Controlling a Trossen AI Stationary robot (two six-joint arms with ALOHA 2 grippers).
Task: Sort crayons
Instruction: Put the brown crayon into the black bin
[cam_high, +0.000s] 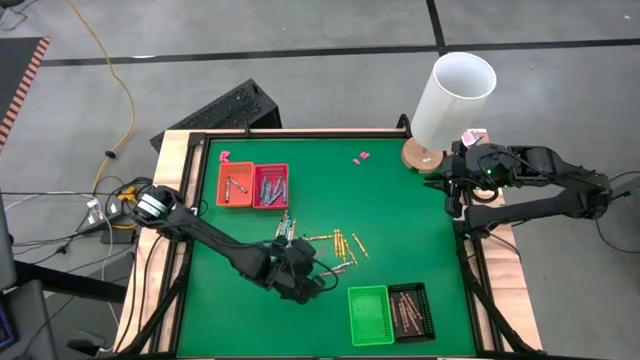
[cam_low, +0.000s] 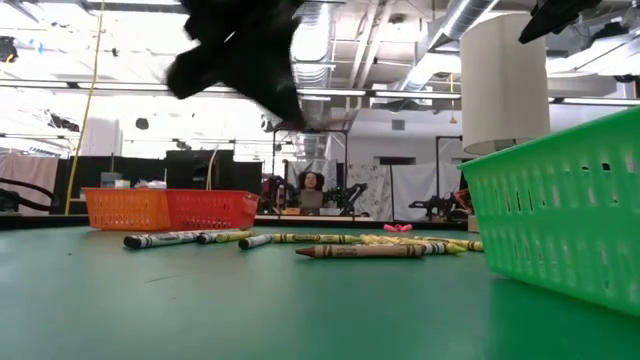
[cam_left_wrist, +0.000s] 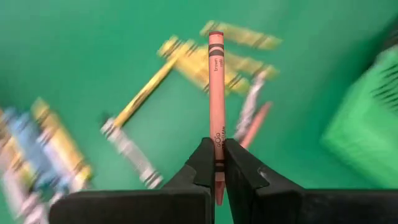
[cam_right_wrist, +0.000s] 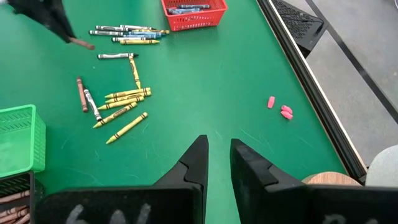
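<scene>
Holding a brown-red crayon (cam_left_wrist: 216, 93) in closed jaws, the left gripper (cam_left_wrist: 216, 169) leaves many crayons (cam_high: 340, 243) unsorted mid-table; right gripper (cam_right_wrist: 217, 163) idles part-open.

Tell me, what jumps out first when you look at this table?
The left gripper is pinching a brown-red crayon above the loose crayons on the green table. A tall white tube stands at the table's far right corner, beside the waiting right gripper.

A tall white cylinder (cam_high: 453, 98) stands at the upper right of the green tabletop (cam_high: 400, 220), pink scraps (cam_high: 361, 157) lie near the top edge, and a yellow cable (cam_high: 118, 90) trails across the floor at upper left.
</scene>
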